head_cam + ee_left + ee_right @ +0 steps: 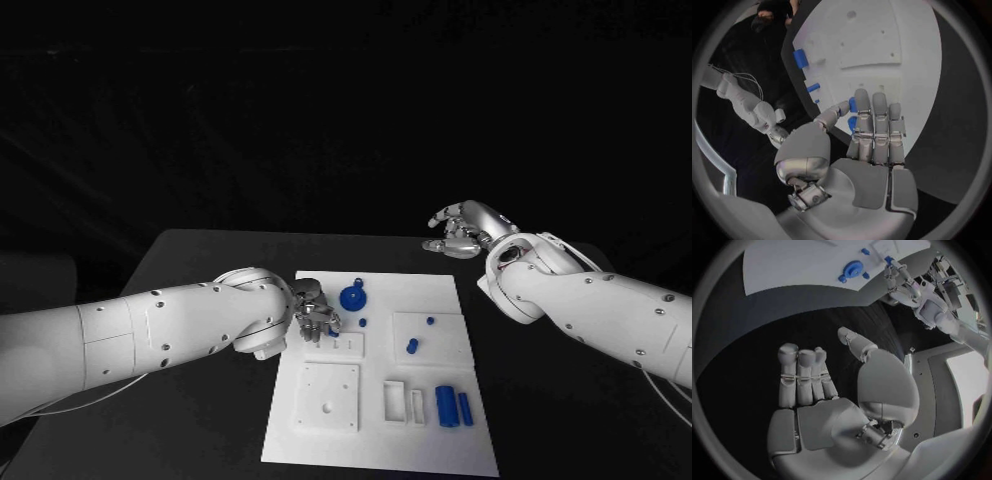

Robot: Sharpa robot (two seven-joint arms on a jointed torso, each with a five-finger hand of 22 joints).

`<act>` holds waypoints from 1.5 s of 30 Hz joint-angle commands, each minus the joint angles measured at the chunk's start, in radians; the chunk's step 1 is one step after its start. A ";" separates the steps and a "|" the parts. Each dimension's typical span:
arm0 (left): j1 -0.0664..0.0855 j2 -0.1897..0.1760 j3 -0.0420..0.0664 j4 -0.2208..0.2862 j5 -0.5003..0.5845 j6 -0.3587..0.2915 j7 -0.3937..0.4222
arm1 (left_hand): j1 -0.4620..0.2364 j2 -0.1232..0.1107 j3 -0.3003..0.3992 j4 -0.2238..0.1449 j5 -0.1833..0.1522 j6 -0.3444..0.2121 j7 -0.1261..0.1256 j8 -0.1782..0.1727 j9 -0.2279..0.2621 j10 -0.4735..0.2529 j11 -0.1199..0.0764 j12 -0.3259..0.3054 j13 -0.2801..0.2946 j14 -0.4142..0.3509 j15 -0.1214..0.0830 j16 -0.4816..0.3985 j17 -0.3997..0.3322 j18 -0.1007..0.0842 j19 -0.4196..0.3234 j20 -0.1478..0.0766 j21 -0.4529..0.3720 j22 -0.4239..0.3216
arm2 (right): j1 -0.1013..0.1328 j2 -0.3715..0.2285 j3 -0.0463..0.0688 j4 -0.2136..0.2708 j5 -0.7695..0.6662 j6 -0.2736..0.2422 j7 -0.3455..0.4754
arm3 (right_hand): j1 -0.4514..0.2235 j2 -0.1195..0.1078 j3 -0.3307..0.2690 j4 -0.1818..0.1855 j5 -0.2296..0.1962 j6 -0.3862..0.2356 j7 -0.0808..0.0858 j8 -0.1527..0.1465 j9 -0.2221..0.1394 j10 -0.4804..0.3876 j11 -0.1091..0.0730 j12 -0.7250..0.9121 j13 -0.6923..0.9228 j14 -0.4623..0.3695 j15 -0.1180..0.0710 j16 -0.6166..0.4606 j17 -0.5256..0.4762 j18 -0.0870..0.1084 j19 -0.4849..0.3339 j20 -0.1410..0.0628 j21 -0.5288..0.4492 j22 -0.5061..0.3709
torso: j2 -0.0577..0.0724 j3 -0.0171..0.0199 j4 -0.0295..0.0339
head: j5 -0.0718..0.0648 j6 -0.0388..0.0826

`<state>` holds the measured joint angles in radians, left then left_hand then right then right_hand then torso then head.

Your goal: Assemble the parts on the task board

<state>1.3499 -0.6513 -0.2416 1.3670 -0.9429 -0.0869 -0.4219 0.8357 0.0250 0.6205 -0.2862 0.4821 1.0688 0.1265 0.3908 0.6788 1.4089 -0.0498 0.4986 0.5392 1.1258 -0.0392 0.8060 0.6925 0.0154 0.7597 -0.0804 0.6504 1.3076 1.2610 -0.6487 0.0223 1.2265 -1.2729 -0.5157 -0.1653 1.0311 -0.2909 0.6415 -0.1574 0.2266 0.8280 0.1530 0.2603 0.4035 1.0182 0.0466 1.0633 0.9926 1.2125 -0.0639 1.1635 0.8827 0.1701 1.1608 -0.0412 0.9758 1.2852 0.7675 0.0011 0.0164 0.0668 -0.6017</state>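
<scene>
White and matte, the flat rectangular plastic task board (378, 440) is lying in the middle of the black table (202, 250), and everything below is placed from it. The silver many-fingered left hand (313, 312) is hovering at the board's left edge, near its far end, with its fingers reaching over the edge. A small blue cylindrical peg (852, 104) is showing between its fingertips (862, 100) in the left wrist view; I judge it to be pinched, though the contact is partly hidden. Its long axis is running roughly along the fingers.

Just beyond those fingertips, further in over the board, a round blue gear-like disc with a raised hub (353, 298) is lying flat, with a tiny blue stud (362, 322) beside it. Nearer the board's middle, a short blue peg (413, 345) is resting on a raised white block. Two larger smooth blue cylinders (453, 405) are lying side by side by the board's right edge at its near end, long axes running near to far.

The silver many-fingered right hand (464, 230) is hanging well off the board's far right corner, above the table, fingers loosely curled and holding nothing.

The left hand is plainly the nearer one, so the coming move probably turns on lining the peg's axis up with a hole. The smooth, hard plastic looks slippery to grip.
</scene>
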 commanded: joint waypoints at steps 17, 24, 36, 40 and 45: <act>-0.016 0.011 0.001 -0.002 -0.011 0.037 -0.006 | 0.002 0.012 0.007 -0.003 0.006 0.107 -0.099 0.000 0.008 -0.003 -0.011 0.004 0.004 0.007 0.000 0.008 -0.003 -0.015 -0.004 -0.037 0.013 0.022 | 0.000 0.008 0.001 -0.001 0.013 0.006 0.012 | 0.012 0.006 -0.006 0.000 0.007 0.000 0.009 0.005 0.001 -0.006 0.001 -0.004 -0.007 -0.007 0.001 -0.006 -0.003 0.092 -0.004 0.002 -0.006 0.002 | -0.001 -0.0006 0.0016 | -0.005 -0.014; -0.017 0.010 0.001 0.001 -0.011 0.047 -0.008 | 0.001 0.012 0.007 -0.004 0.007 0.107 -0.099 -0.001 0.010 -0.003 -0.012 0.004 0.005 0.007 0.000 0.009 -0.003 -0.015 -0.003 -0.038 0.016 0.022 | 0.000 0.009 0.001 -0.002 0.013 0.009 0.010 | 0.013 0.007 -0.006 0.000 0.007 0.000 0.009 0.005 0.001 -0.006 0.001 -0.004 -0.008 -0.007 0.002 -0.006 -0.003 0.092 -0.004 0.002 -0.007 0.002 | -0.002 -0.0004 0.0022 | -0.005 -0.015; -0.018 0.011 0.001 -0.003 -0.013 0.052 -0.014 | 0.001 0.013 0.008 -0.004 0.008 0.107 -0.099 -0.002 0.011 -0.003 -0.012 0.004 0.005 0.007 -0.001 0.009 -0.004 -0.015 -0.003 -0.039 0.018 0.022 | 0.000 0.009 0.001 -0.002 0.013 0.010 0.009 | 0.016 0.009 -0.005 -0.001 0.008 0.000 0.009 0.005 0.002 -0.006 0.001 -0.003 -0.011 -0.007 0.001 -0.006 -0.004 0.092 -0.004 0.002 -0.008 0.002 | -0.001 0.0006 0.0018 | -0.003 -0.016; -0.019 0.012 0.001 -0.001 -0.016 0.060 -0.019 | 0.001 0.013 0.008 -0.003 0.008 0.107 -0.099 -0.002 0.012 -0.003 -0.012 0.004 0.006 0.007 -0.001 0.009 -0.004 -0.015 -0.003 -0.039 0.019 0.023 | 0.000 0.010 0.001 -0.003 0.013 0.012 0.009 | 0.017 0.009 -0.005 -0.001 0.009 0.000 0.009 0.005 0.002 -0.006 0.001 -0.003 -0.012 -0.007 0.002 -0.006 -0.004 0.092 -0.004 0.002 -0.008 0.002 | -0.001 0.0005 0.0020 | -0.004 -0.016; -0.021 0.010 0.001 0.004 -0.035 0.065 -0.022 | 0.000 0.018 0.008 -0.002 -0.003 0.108 -0.099 -0.008 0.027 -0.001 -0.016 0.005 0.011 0.020 -0.007 0.017 -0.008 -0.011 0.028 -0.059 0.054 0.023 | 0.000 0.011 0.001 -0.003 0.013 0.015 0.010 | 0.017 0.009 -0.005 0.000 0.011 0.000 0.009 0.006 0.002 -0.006 0.001 -0.003 -0.013 -0.007 0.002 -0.006 -0.005 0.092 -0.003 0.002 -0.008 0.002 | -0.001 0.0004 0.0011 | -0.002 -0.016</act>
<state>1.3306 -0.6428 -0.2414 1.3662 -0.9589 -0.0439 -0.4394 0.8330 0.0279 0.6230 -0.2885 0.4828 1.0725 0.1241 0.3859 0.7030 1.4111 -0.0520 0.5000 0.5495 1.1430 -0.0480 0.8199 0.6849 0.0153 0.7843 -0.0824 0.7014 1.3073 1.2610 -0.6387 0.0229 1.2237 -1.2581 -0.5133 -0.1630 1.0390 -0.2830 0.6416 -0.1574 0.2325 0.8274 0.1556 0.2603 0.4042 1.0167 0.0481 1.0636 0.9804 1.2108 -0.0622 1.1635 0.8792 0.1704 1.1609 -0.0410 0.9717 1.2859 0.7660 0.0017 0.0179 0.0632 -0.6179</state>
